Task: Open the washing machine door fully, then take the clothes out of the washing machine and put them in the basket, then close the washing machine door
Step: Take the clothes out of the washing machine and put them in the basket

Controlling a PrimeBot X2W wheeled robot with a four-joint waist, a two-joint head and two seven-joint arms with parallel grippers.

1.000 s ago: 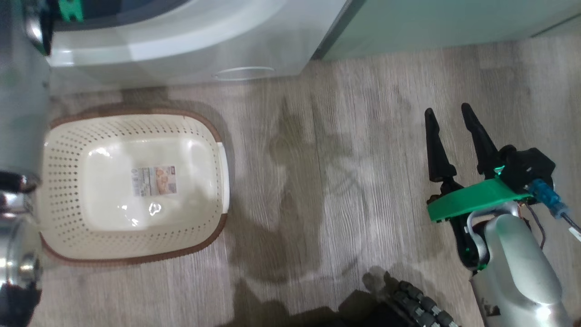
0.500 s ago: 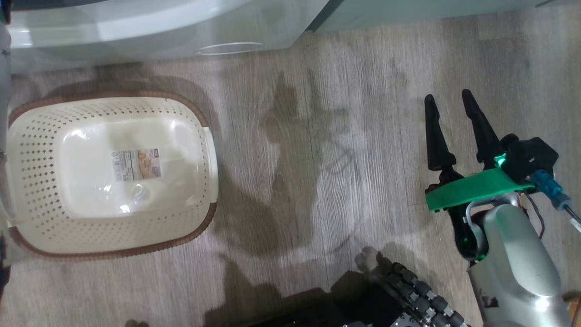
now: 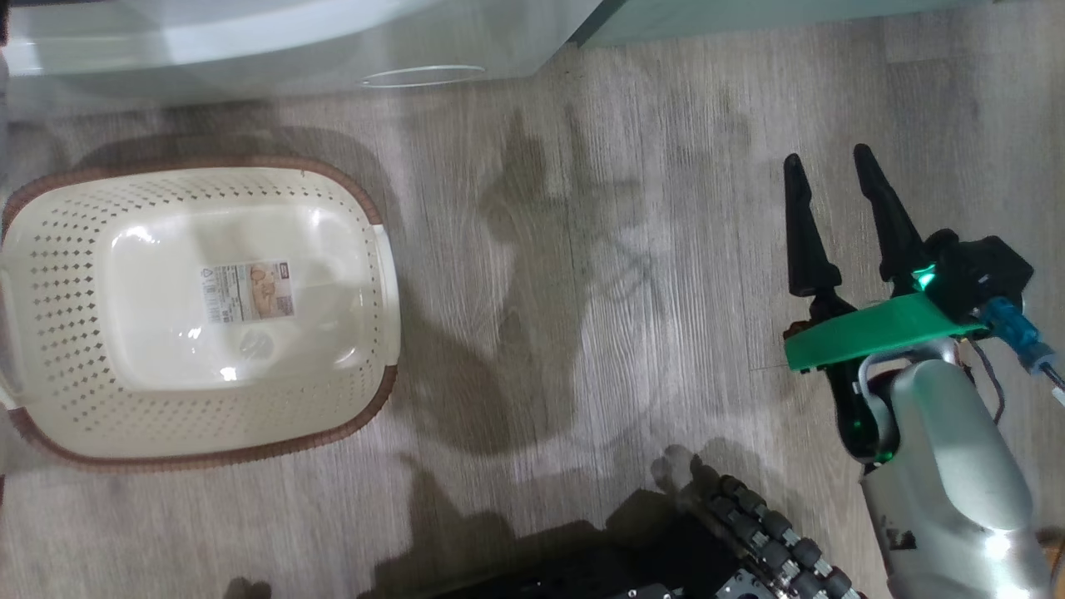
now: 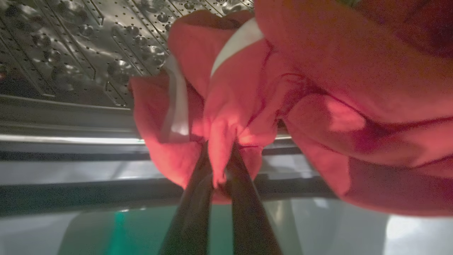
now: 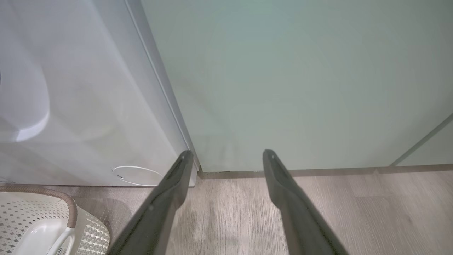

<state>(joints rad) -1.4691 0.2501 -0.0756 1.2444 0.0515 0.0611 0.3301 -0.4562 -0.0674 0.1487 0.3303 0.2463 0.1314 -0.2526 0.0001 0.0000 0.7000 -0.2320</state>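
In the left wrist view my left gripper [image 4: 219, 156] is shut on a fold of the red clothes [image 4: 318, 88], which carry white stripes and lie against the perforated steel drum [image 4: 70, 46] of the washing machine [image 3: 250, 42]. The cream basket [image 3: 200, 308] with its brown rim stands empty on the floor at the left of the head view, just in front of the washer's white base. My right gripper [image 3: 832, 183] hovers open over the floor at the right, with nothing between its fingers; in the right wrist view the right gripper [image 5: 226, 156] points at the washer's lower corner. The washing machine door is out of view.
A pale green cabinet [image 5: 300, 81] stands right of the washer. A small round white flap [image 5: 136, 175] sits low on the washer's front. Grey wood-look floor [image 3: 582, 249] spreads between basket and right arm. My dark wheeled base [image 3: 732, 541] shows at the bottom edge.
The head camera has shifted, so the basket sits further left and the washer higher in the picture. My left gripper has shut. The right gripper stays open.
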